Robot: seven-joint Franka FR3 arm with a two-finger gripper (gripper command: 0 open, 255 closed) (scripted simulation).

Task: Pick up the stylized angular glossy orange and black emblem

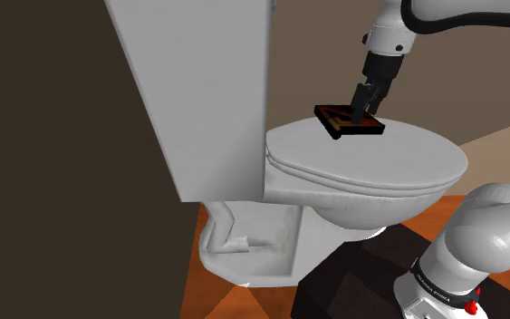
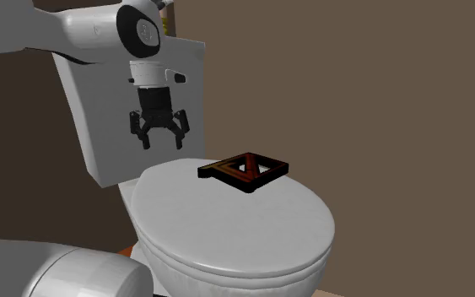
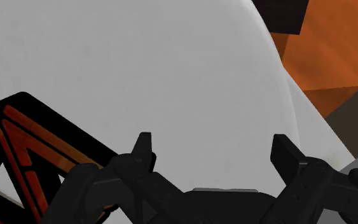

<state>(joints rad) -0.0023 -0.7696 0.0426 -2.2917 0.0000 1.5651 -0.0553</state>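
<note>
Plainly the gripper (image 2: 161, 142) is spread wide and holds nothing: in the wrist view its two black fingers (image 3: 144, 147) stand well apart over bare white lid. The emblem (image 2: 217, 172) lies flat on the closed toilet lid (image 2: 227, 232), near one side edge. It is an angular black frame with glossy orange bars inside and open gaps through which the lid shows. In the second exterior view the gripper hovers above the lid, beside the emblem rather than over it. The wrist view agrees, with the emblem (image 3: 37, 137) off to one side of the fingers, not between them. The piece looks thin, stiff and light, so weight should be no trouble. Its gloss suggests a slippery surface, though, and it sits low on a smooth, gently domed lid. A likely hold is across one straight outer bar, or with one finger through a gap and the other outside the rim, once the gripper is centred over it and lowered close to the lid
</note>
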